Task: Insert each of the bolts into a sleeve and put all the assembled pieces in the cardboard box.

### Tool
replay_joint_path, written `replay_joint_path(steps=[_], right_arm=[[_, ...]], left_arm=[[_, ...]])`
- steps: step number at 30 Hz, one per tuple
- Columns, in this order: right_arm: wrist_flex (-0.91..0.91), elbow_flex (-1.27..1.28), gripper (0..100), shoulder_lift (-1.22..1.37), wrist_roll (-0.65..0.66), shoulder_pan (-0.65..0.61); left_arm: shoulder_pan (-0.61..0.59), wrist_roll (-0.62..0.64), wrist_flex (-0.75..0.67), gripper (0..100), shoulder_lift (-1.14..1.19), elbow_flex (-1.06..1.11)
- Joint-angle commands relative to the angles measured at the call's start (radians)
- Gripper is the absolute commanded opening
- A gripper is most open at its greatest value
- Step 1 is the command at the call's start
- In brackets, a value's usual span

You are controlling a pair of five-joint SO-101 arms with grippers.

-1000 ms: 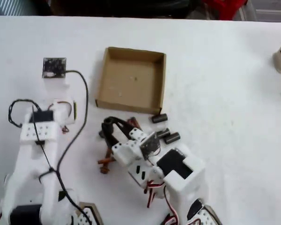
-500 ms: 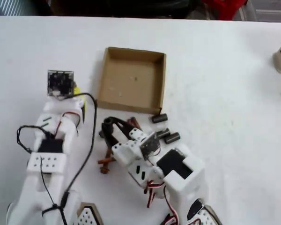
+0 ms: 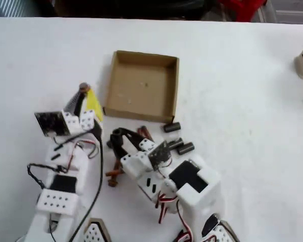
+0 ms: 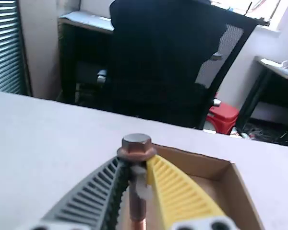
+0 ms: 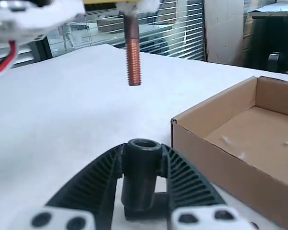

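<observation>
In the high view, my left claw was left of the cardboard box, near its lower left corner. It was closed tight on a bolt. In the left wrist view, the left claw had a grey finger and a yellow finger. The bolt stood upright between them, with its head on top of the tips. The cardboard box sat just behind it.

My right claw was in the middle of the high view, just below the box. In the right wrist view, the right claw was closed on a black sleeve. The sleeve stood upright with its round hole facing up. The bolt hung in the air, higher than the sleeve and not touching it. The cardboard box was near the sleeve.

Three loose sleeves lay on the white surface, below the lower right corner of the box. Some copper bolts lay just to the lower left of the right claw.
</observation>
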Motion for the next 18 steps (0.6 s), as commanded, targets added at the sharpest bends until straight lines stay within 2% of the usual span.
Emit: replay_joint_path(steps=[1,7,14,18], right_arm=[[0.002,-0.028,1.6,-0.005,-0.002,-0.002],[0.002,-0.028,1.6,-0.005,-0.002,-0.002],[0.002,-0.028,1.6,-0.005,-0.002,-0.002],[0.002,-0.028,1.6,-0.005,-0.002,-0.002]], left_arm=[[0.051,0.011,-0.052,2,-0.127,0.025],[0.058,0.015,0.167,2,-0.239,-0.014],[0.217,0.011,0.394,2,-0.406,-0.014],[0.245,0.011,0.474,2,-0.509,-0.014]])
